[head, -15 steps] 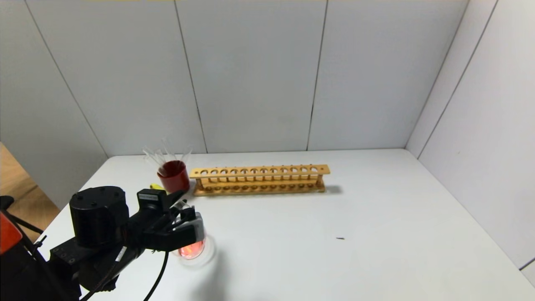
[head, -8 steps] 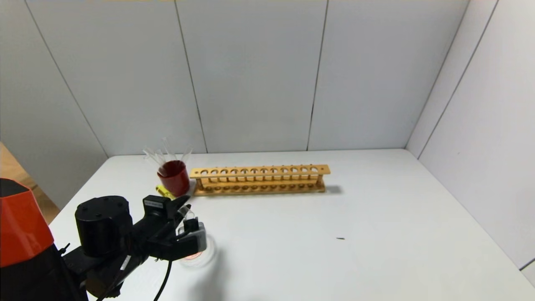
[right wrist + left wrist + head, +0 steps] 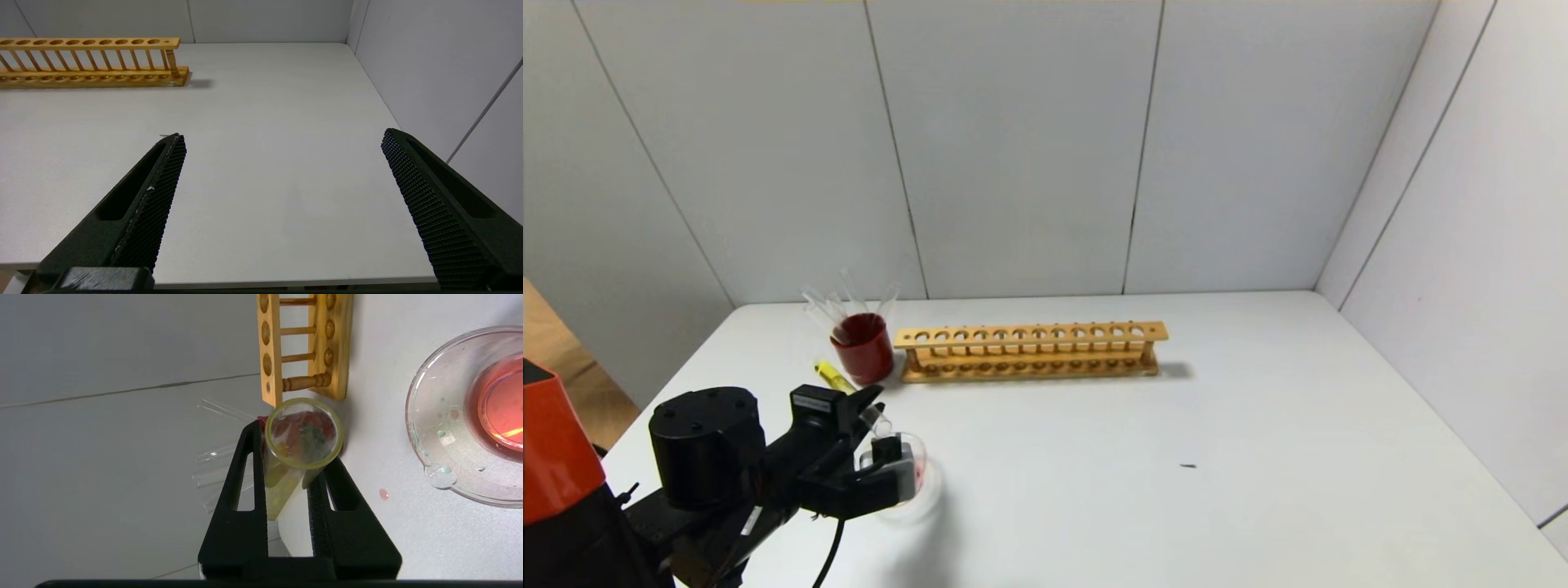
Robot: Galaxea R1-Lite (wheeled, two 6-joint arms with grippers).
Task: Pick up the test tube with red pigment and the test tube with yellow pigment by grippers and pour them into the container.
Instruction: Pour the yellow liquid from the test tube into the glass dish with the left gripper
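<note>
My left gripper (image 3: pixel 882 433) is shut on the test tube with yellow pigment (image 3: pixel 832 376), at the table's front left. The tube slants, its open mouth (image 3: pixel 304 433) toward the container and its yellow end toward the red cup. In the left wrist view both fingers (image 3: pixel 245 486) clamp the tube's body (image 3: pixel 282 482). The container (image 3: pixel 931 494), a low clear glass dish (image 3: pixel 433 428), stands just right of the gripper with orange-red liquid (image 3: pixel 502 404) pooled in it. The test tube with red pigment is out of view. My right gripper (image 3: pixel 282 136) hangs open over bare table at the near right.
A dark red cup (image 3: pixel 862 347) with several clear tubes (image 3: pixel 841 298) stands behind the left gripper. A long wooden tube rack (image 3: pixel 1029 351) stands right of the cup, with no tubes in it. A red droplet (image 3: pixel 383 494) lies on the table beside the dish.
The left gripper has drawn slightly back and left. More of the yellow tube and the dish's rim now show. The right arm has not moved.
</note>
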